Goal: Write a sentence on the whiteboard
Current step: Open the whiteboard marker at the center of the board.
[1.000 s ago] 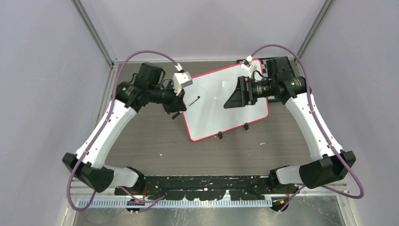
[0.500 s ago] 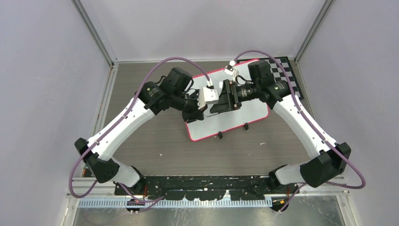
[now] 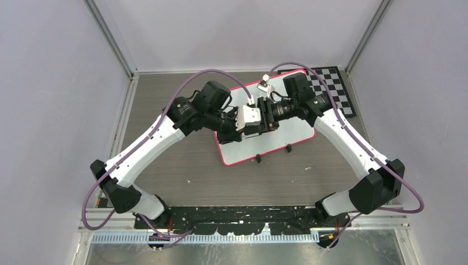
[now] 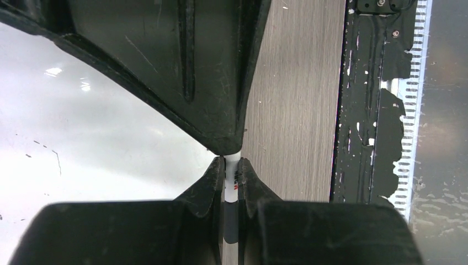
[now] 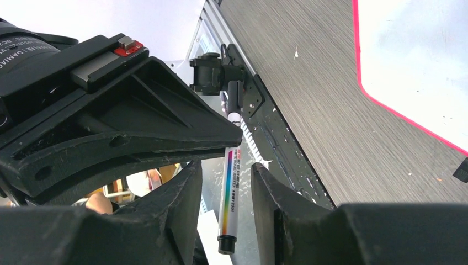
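The whiteboard [image 3: 292,124], white with a pink-red rim, lies tilted at the back of the table; it also shows as whiteboard [image 4: 83,127] and whiteboard [image 5: 419,61]. Only a few faint dark strokes [image 4: 55,157] mark it, and no readable sentence shows. My left gripper [image 3: 251,131] hangs over the board, shut on a white marker [image 4: 232,176]. My right gripper [image 3: 260,122] faces it tip to tip. In the right wrist view the marker [image 5: 228,193], with a rainbow stripe, runs between the right gripper's [image 5: 226,165] fingers with a gap on each side.
A black-and-white checkerboard [image 3: 331,83] lies at the back right, partly under the board. Two black clips [image 3: 258,158] sit on the board's near edge. The black base rail [image 3: 243,212] runs along the near side of the wooden table [image 3: 182,165]. Grey walls close in three sides.
Both arms have swung inward until the grippers meet over the board. The right jaws have narrowed around the marker's free end. The left grip has not changed.
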Controlling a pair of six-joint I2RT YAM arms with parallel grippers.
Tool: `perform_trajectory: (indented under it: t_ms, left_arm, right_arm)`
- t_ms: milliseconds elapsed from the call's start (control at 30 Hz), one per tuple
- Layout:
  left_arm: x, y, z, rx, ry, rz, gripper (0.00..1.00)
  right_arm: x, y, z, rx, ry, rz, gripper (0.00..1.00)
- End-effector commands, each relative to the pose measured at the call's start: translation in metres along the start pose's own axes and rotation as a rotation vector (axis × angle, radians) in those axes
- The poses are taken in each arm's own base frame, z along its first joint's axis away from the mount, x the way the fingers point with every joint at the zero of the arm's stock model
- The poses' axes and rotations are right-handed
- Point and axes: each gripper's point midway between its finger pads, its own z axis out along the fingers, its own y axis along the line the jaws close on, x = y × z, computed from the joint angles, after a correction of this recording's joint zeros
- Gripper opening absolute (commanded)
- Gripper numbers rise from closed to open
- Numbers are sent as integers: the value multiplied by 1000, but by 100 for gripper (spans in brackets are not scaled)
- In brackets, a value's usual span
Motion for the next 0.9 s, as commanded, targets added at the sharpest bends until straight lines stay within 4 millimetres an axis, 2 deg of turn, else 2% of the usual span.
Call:
perform_trajectory:
  t_ms: [0, 300, 500, 800, 867]
  left_arm:
    - [-18, 11, -2, -42, -46, 52, 0]
    - [-14, 27, 6, -106, -26, 51, 0]
    - [-20, 25, 6, -94, -46, 43, 0]
    - [-24, 15, 9, -44, -64, 43, 0]
    - [-25, 14, 10, -41, -64, 39, 0]
  right_arm:
    - [1, 7, 2, -24, 9, -16, 43]
    - [12, 1, 8, -16, 46, -2, 40]
    - [12, -4, 10, -2, 49, 7, 40]
    - [7, -1, 11, -5, 39, -1, 39]
    - [7, -2, 11, -2, 33, 1, 36]
